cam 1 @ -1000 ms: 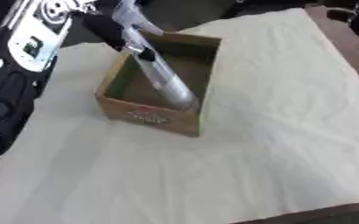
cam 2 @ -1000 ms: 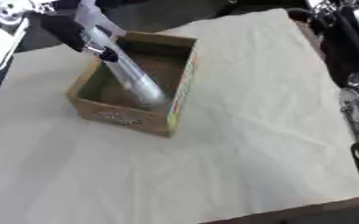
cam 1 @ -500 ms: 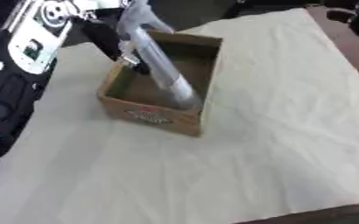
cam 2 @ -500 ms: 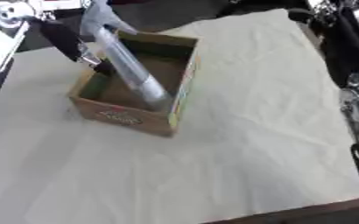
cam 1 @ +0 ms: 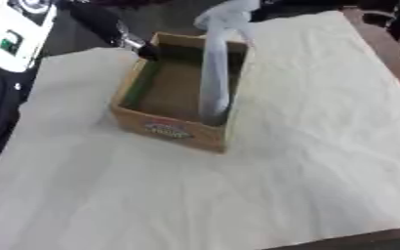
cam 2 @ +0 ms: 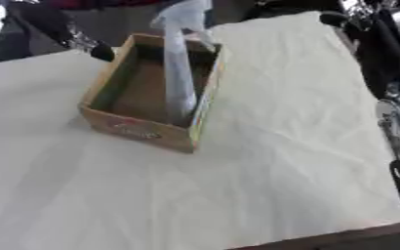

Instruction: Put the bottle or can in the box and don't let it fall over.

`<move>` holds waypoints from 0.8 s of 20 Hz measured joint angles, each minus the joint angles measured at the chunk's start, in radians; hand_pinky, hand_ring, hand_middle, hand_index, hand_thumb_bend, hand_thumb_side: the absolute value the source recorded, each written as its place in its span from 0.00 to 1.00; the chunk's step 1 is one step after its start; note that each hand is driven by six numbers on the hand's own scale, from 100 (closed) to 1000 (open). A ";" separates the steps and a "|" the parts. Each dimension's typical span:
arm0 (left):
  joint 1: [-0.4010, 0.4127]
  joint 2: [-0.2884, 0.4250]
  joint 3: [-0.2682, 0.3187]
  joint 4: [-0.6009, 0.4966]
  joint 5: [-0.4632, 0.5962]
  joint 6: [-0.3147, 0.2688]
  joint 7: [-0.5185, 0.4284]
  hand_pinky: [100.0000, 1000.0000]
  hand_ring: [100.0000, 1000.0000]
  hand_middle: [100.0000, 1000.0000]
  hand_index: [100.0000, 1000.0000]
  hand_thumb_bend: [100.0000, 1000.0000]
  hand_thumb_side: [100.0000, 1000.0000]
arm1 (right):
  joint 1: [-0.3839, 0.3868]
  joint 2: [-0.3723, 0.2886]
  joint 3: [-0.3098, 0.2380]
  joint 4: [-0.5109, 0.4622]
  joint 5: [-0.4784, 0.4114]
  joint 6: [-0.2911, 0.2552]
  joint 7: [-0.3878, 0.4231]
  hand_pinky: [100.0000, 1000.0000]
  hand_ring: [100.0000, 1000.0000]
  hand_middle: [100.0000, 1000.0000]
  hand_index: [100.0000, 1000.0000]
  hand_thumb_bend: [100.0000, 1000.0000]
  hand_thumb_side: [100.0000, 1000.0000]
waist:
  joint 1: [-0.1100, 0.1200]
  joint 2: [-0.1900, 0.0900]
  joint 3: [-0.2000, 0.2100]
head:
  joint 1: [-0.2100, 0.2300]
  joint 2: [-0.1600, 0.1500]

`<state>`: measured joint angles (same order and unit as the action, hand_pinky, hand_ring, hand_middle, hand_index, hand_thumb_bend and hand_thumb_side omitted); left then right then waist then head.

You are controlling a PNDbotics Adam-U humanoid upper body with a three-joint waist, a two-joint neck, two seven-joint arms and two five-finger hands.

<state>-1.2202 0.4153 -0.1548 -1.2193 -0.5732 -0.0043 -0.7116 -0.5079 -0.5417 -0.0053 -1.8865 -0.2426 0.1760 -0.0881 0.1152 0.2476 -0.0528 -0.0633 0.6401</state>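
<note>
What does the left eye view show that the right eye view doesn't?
Only the left eye view shows the white panel with a green mark at upper left. Only the right eye view shows the silver-jointed right arm down the right edge. Both share the cardboard box on the cream cloth with the pale bottle standing inside. The left robot hand is visible in both.

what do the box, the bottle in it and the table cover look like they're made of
The box looks like brown cardboard: matte, thin straight walls, a printed label on its front. The bottle seems to be pale, slightly see-through plastic, greyish white with a soft sheen, though the blur leaves this open. The table cover looks like cream cloth or paper, matte and faintly creased.
</note>
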 measured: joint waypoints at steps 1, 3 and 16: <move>0.005 0.012 0.004 -0.014 0.012 0.009 0.015 0.78 0.76 0.77 0.86 0.77 0.43 | 0.001 0.000 0.000 0.000 0.000 0.000 0.000 0.85 0.80 0.76 0.86 0.00 0.65 | -0.001 -0.003 0.001 | -0.001 0.000; 0.020 0.036 0.008 -0.040 0.037 0.022 0.045 0.78 0.76 0.76 0.87 0.72 0.42 | 0.005 0.000 0.000 0.001 -0.001 -0.002 -0.002 0.85 0.80 0.76 0.86 0.00 0.64 | -0.003 -0.008 0.006 | -0.002 0.004; 0.245 0.236 0.140 -0.295 0.226 0.175 0.243 0.75 0.71 0.72 0.86 0.06 0.51 | 0.021 -0.012 -0.021 0.001 -0.009 -0.015 -0.024 0.85 0.80 0.76 0.86 0.00 0.63 | -0.052 -0.032 0.043 | -0.019 0.017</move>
<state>-0.9756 0.6509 -0.0145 -1.5139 -0.3473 0.1709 -0.4682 -0.4870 -0.5538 -0.0262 -1.8856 -0.2516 0.1611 -0.1126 0.0636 0.2152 -0.0098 -0.0819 0.6571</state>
